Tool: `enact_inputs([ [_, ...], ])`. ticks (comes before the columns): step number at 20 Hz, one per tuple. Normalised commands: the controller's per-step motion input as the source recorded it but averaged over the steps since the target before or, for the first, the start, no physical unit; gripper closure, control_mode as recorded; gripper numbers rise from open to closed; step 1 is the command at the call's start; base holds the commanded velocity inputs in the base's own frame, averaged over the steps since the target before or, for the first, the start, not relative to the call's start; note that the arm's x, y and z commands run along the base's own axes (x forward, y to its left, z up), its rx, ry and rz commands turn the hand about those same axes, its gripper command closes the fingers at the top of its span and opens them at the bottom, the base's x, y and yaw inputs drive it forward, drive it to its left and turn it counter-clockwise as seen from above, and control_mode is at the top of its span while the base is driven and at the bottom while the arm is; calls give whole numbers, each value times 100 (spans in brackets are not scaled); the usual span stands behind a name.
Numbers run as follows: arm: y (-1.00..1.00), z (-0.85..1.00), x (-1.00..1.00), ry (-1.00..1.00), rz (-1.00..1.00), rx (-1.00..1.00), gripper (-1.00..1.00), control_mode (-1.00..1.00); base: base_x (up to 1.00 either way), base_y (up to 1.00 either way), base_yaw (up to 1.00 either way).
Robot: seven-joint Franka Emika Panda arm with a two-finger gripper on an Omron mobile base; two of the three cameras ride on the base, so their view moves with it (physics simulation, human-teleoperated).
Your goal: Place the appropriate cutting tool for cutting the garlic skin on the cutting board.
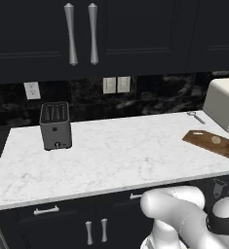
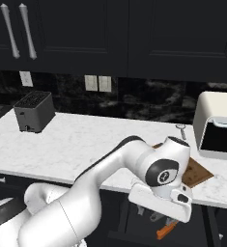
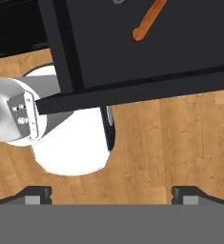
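Here, going from the left, a dark grey toaster [image 1: 55, 125] stands upright near the left end of the white marble counter [image 1: 111, 155], toward its back edge, with a white wall outlet [image 1: 32, 90] above it on the black backsplash. Further right, two pale switch plates [image 1: 116, 84] sit side by side on the same wall. Near the counter's right end, a small metal tool [image 1: 196, 116] with a ring at its far end lies close to the back edge. Just in front of it the cutting board [image 1: 213, 144] lies flat and skewed, reaching toward the right front corner, and the garlic [image 1: 216, 140] rests on top of it. A cream-coloured appliance [image 1: 223, 104] stands at the far right.

The white arm bends down below the front edge of the counter, over an open drawer [image 3: 147, 47]. In the hand view, an orange-handled tool [image 3: 148, 21] lies inside that drawer. The gripper [image 3: 112, 194] has its two fingertips [image 3: 35, 194] spread wide apart, holding nothing, above the wooden floor [image 3: 180, 138].
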Motion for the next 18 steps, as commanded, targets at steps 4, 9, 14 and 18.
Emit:
enact_inputs([
  [4, -51, -42, 41, -1, 5, 6, -100, -100, 0, 0, 0],
  [9, -2, -58, 7, 0, 0, 0, -100, -100, 0, 0, 0],
  [14, 0, -65, 24, 0, 0, 0, -100, -100, 0, 0, 0],
  [18, -1, -58, 20, 0, 0, 0, -100, -100, 0, 0, 0],
])
